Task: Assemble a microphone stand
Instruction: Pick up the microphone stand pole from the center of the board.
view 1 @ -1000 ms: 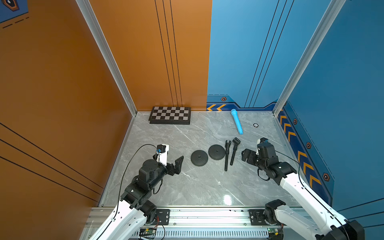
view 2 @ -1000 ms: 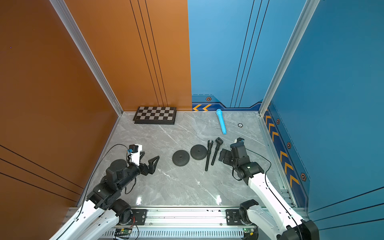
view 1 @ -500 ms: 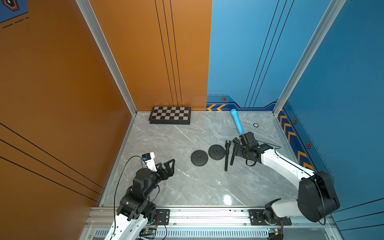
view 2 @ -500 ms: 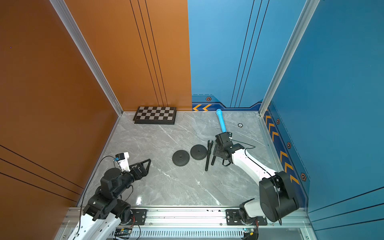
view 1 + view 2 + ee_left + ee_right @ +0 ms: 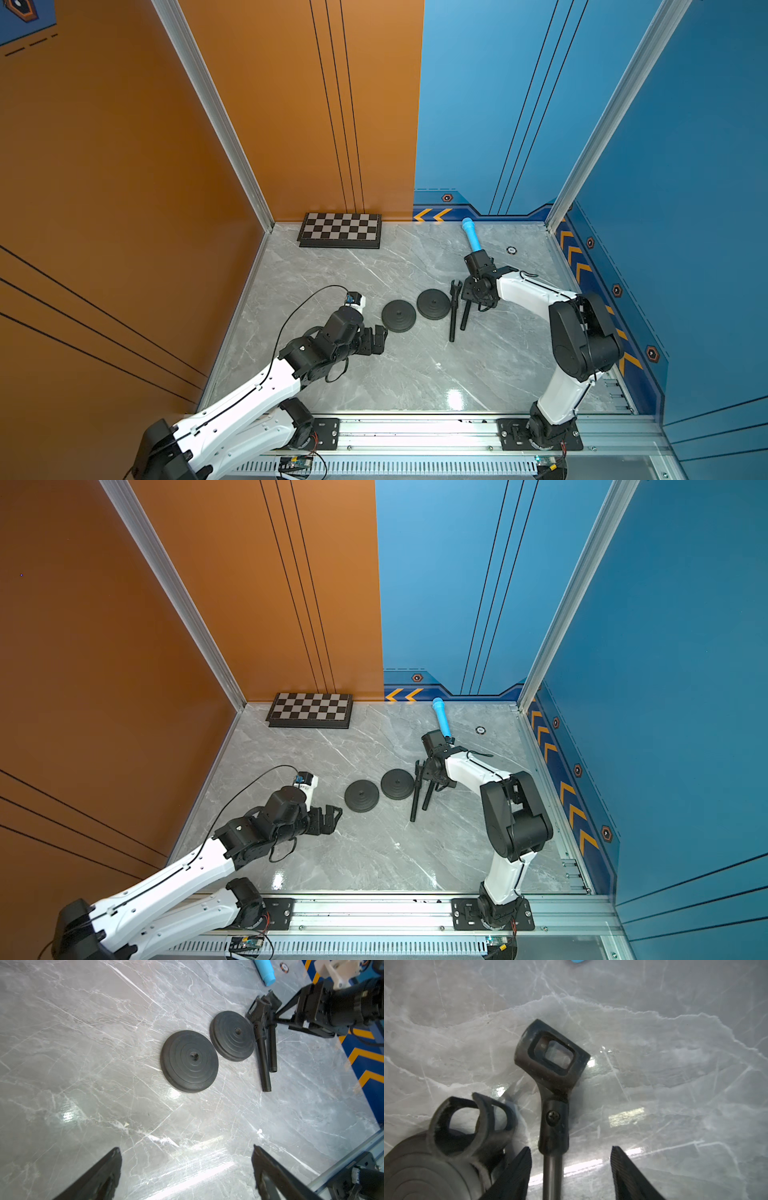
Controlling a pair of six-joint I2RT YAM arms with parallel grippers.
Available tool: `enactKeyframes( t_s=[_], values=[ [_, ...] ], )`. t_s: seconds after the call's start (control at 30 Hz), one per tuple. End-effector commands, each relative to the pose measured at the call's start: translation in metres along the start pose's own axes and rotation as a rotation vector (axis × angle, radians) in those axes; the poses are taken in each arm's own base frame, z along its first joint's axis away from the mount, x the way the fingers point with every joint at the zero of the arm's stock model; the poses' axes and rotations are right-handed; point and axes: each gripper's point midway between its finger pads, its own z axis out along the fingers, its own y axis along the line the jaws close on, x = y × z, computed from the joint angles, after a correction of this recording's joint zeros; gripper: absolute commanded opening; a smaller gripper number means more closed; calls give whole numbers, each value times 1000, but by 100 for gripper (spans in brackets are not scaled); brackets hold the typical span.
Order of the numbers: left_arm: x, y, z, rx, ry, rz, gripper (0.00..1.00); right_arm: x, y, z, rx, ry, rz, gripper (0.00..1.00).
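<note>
Right wrist: black clip-topped pole (image 5: pixel 553 1126) between half-open right jaws, ungripped; left jaws wide, empty.

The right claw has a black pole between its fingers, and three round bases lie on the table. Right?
Not three: two bases lie on the table, as both top views show. The right gripper does have a pole between its fingers.

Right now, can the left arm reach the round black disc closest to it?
Probably yes. The left gripper is open and faces the near disc, with only bare table between them; the right gripper works over at the poles.
</note>
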Motion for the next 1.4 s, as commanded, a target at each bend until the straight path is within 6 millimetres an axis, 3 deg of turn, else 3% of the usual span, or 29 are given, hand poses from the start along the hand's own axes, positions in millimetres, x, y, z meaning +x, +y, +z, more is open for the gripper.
enactKeyframes(
  t_s=[0.0, 0.13, 0.23, 0.37, 0.47, 0.57, 0.67, 0.77, 0.93, 1.13, 1.23, 1.37],
  values=[
    [-4, -2, 6, -106, 44, 160, 98, 0, 7, 9, -15, 30, 23, 62],
    [4, 0, 19, -209, 138, 262, 98, 1, 4, 22, -3, 57, 29, 59],
    [8, 12, 28, -263, 158, 226, 98, 5, -4, 31, 13, 73, 19, 56],
    [9, 18, 27, -213, 189, 109, 98, 9, -16, 38, 16, 98, 12, 42],
    [16, 15, 25, -58, 234, 2, 98, 10, -23, 34, 3, 99, 2, 33],
    [10, -10, 26, 153, 179, -63, 98, 9, -32, 23, -2, 82, -3, 30],
    [10, -9, 27, 150, 186, -59, 98, 11, -46, 11, 14, 53, 21, 19],
    [14, -12, 27, 154, 193, -46, 98, 18, -58, 0, 22, 40, 37, 17],
    [15, -23, 27, 166, 200, -36, 98, 26, -61, -26, -34, 5, 16, 17],
    [14, -52, 21, 236, 200, 73, 98, 30, -51, -65, -134, -79, -32, 18],
    [8, -74, 13, 297, 181, 138, 98, 32, -27, -95, -265, -127, -94, 19],
    [-9, -109, 3, 421, 117, 148, 98, 37, 13, -152, -456, -234, -221, 24]
  ],
)
